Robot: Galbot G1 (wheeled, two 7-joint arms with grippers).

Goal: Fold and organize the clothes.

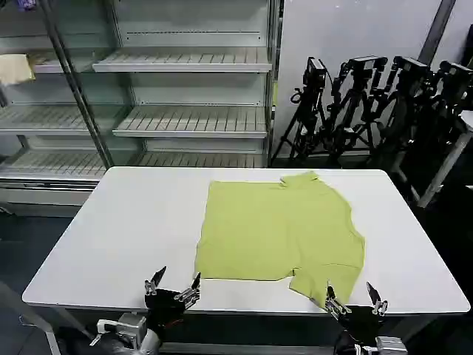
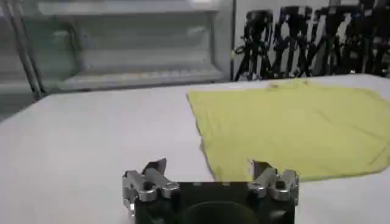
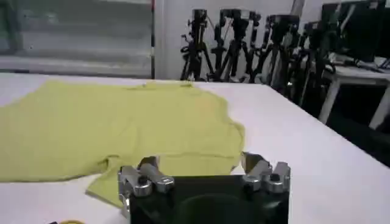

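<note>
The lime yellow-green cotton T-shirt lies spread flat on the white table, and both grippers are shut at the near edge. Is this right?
Not quite: both grippers are open. The head view shows the left gripper and right gripper with fingers spread apart at the near edge. The lime yellow-green cotton T-shirt does lie flat on the white table.

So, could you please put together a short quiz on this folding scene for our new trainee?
1. True or false: the T-shirt lies spread on the white table, not yet folded into a neat stack.
2. Multiple choice: where are the left gripper and the right gripper? A) both clamped on the shirt's sleeves; B) both open at the table's near edge, holding nothing; C) one raised high over the shelves.
3. Fill in: behind the table stand a shelf rack and a row of black ____.

Key: 1 true; 2 B; 3 tripods.
</note>
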